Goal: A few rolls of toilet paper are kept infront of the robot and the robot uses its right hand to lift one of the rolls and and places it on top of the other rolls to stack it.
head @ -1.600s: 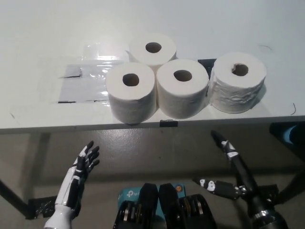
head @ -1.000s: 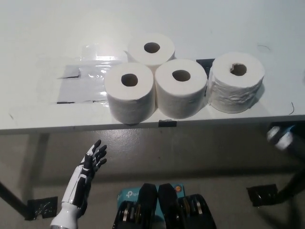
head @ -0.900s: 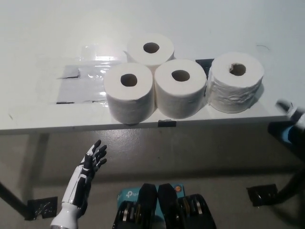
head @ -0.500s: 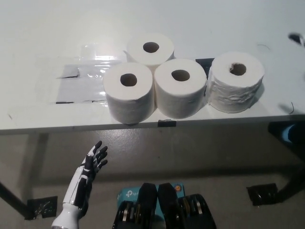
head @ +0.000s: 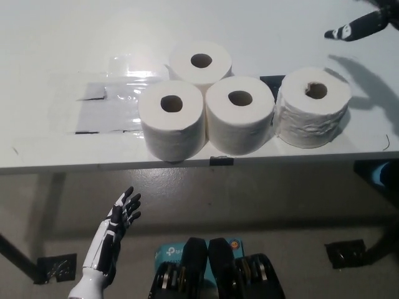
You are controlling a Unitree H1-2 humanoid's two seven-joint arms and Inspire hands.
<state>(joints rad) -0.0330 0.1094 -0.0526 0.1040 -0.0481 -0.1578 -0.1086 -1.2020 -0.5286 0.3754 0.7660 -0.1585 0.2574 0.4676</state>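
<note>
White table (head: 62,37), four rolls (head: 240,121), perhaps untouched

lab/test rig | bare white table (head: 75,37) | taped markers (head: 106,112) | concrete floor (head: 262,193)

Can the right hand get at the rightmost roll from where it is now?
Probably yes: the right hand hangs above the table beyond the rightmost roll, and nothing lies between them.

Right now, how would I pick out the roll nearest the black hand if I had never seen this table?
On the white table, four toilet paper rolls stand on end near the front edge. Three touch in a cluster; the rightmost roll stands at the right end of the front row. Its wrinkled, uneven side sets it apart from its smooth neighbours, and the right hand hovers beyond it.
</note>
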